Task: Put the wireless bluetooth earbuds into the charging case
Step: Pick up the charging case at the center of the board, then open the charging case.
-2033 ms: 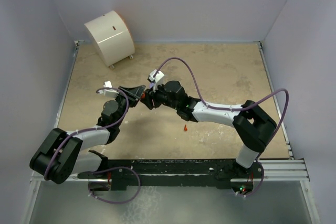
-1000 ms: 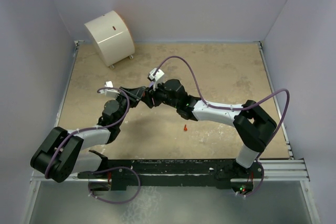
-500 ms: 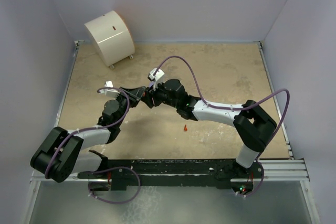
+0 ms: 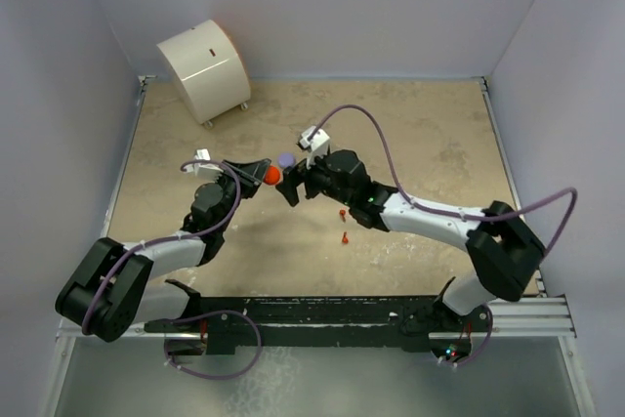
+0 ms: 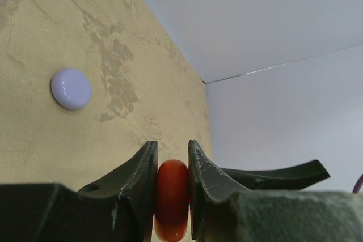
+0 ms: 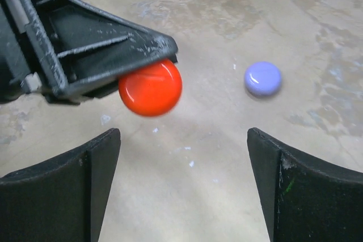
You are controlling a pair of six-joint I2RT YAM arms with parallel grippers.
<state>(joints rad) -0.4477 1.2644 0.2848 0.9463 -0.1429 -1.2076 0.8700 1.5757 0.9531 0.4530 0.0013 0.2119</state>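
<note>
Centre of the overhead frame: left gripper (image 4: 262, 171), jaws closed on a glossy red-orange round case (image 4: 273, 174), held flat above the mottled tan surface (image 4: 410, 134). Facing it from the right, just apart: right gripper (image 4: 293, 188), jaws spread wide, gripping nothing. Just above the two in the frame, flat on the surface: a lilac-purple round case (image 4: 285, 159). Lower and right of centre, beside the right arm (image 4: 430, 222): two tiny red-orange earbuds (image 4: 345, 237), near each other, loose on the surface, apart from both cases. Upper left corner: a cream cylindrical drum (image 4: 203, 70) on its side near the back wall.
</note>
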